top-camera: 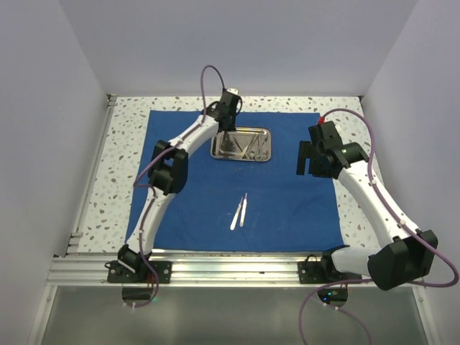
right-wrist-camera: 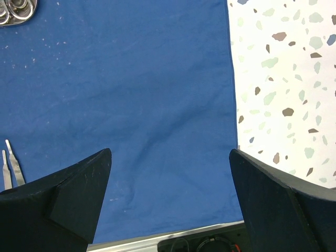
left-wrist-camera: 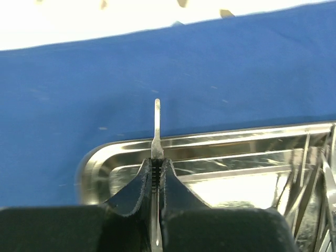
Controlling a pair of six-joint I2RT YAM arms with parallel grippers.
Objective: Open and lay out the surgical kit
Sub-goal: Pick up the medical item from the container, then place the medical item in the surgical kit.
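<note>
The royal-blue cloth (top-camera: 287, 201) lies spread flat on the table. The small steel tray (top-camera: 266, 136) sits on its far middle and holds several thin instruments (top-camera: 251, 149). My left gripper (left-wrist-camera: 155, 161) is over the tray's left end (left-wrist-camera: 100, 163), shut on a thin silver instrument (left-wrist-camera: 156, 123) whose flat tip sticks out past the fingertips. Two silver instruments (top-camera: 240, 211) lie side by side on the cloth's middle; their ends also show in the right wrist view (right-wrist-camera: 10, 168). My right gripper (right-wrist-camera: 170, 152) is open and empty above the cloth's right part (right-wrist-camera: 147, 105).
The terrazzo tabletop (top-camera: 122, 144) shows around the cloth, also in the right wrist view (right-wrist-camera: 283, 79). White walls enclose left, back and right. A metal rail (top-camera: 215, 262) runs along the near edge. Ring handles (right-wrist-camera: 16, 10) show at the right wrist view's top left.
</note>
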